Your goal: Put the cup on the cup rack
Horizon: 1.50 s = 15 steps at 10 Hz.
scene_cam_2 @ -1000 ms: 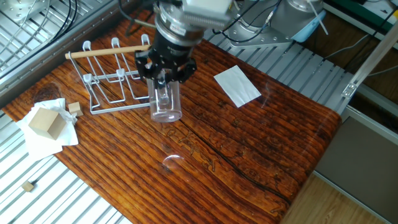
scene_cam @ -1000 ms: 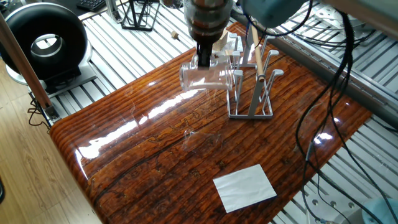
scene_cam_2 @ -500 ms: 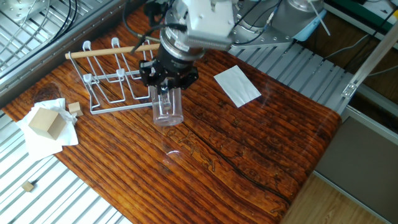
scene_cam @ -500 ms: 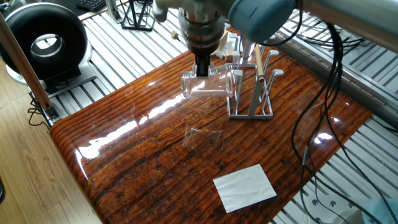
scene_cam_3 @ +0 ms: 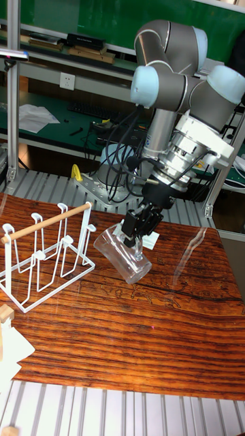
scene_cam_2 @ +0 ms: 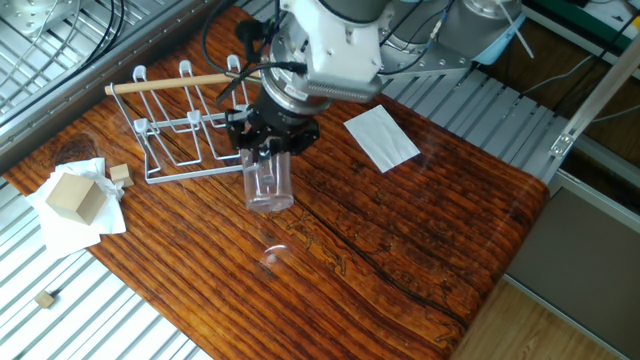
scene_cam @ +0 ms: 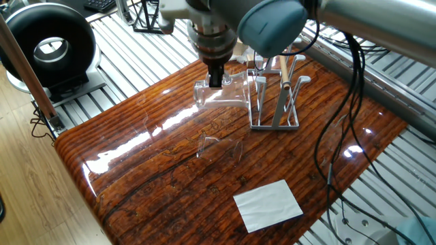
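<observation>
Since a second ago the gripper (scene_cam: 215, 79) has carried the cup (scene_cam: 221, 95) lower and a little away from the cup rack (scene_cam: 276, 95), and the arm's wrist has swung across.

From one fixed view, the cup lies on its side in the air, clamped by the closed fingers at its handle; it hangs below the gripper, its mouth end just beside the rack's pegs. Its reflection shows on the glossy worktop (scene_cam: 170, 184) beneath. A white paper sheet (scene_cam: 268, 205) lies near the worktop's near edge.

From the other fixed view, the cup (scene_cam_2: 268, 180) hangs under the gripper (scene_cam_2: 268, 147), its far end pointing toward the camera, beside the rack (scene_cam_2: 185, 125), whose wooden rod runs along the top. This view shows a wooden block (scene_cam_2: 74, 195) on crumpled paper near the worktop's left corner.

From the tall fixed view, the cup (scene_cam_3: 123, 254) is clearly tilted, thick base lower right, mouth upper left toward the rack (scene_cam_3: 44, 253), and clear of the worktop (scene_cam_3: 136, 340). The gripper (scene_cam_3: 133, 236) grasps its handle. Cup and rack stand apart.
</observation>
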Available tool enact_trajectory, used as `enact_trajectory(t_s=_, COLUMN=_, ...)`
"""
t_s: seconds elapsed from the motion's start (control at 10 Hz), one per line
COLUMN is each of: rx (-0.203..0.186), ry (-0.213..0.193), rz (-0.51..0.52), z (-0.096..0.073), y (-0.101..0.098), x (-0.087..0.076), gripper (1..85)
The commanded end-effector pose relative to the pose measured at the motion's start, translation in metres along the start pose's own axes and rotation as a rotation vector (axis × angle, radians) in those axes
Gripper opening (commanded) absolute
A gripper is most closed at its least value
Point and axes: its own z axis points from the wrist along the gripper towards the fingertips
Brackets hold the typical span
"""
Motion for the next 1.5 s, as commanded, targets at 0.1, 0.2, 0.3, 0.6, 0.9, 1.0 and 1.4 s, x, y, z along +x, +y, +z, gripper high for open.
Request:
enact_trajectory(t_s=0.1, rx=-0.006, ry=-0.028, rz=0.007, z=0.014, y=0.001, x=-0.015, gripper=1.0)
enact_trajectory(t_s=0.2, rx=0.011, ry=-0.022, rz=-0.006, z=0.018, y=-0.003, x=-0.014, gripper=1.0)
enact_trajectory(t_s=0.3, rx=0.056, ry=0.003, rz=-0.036, z=0.020, y=-0.013, x=-0.009, gripper=1.0)
enact_trajectory(t_s=0.6, rx=0.155, ry=0.185, rz=-0.153, z=0.010, y=-0.034, x=0.035, gripper=1.0)
enact_trajectory(t_s=0.9, rx=0.135, ry=0.185, rz=-0.154, z=0.006, y=-0.025, x=0.032, gripper=1.0)
enact_trajectory(t_s=1.0, rx=0.133, ry=0.190, rz=-0.158, z=0.004, y=-0.020, x=0.031, gripper=1.0)
enact_trajectory(t_s=1.4, rx=0.191, ry=0.231, rz=-0.189, z=0.004, y=-0.020, x=0.036, gripper=1.0)
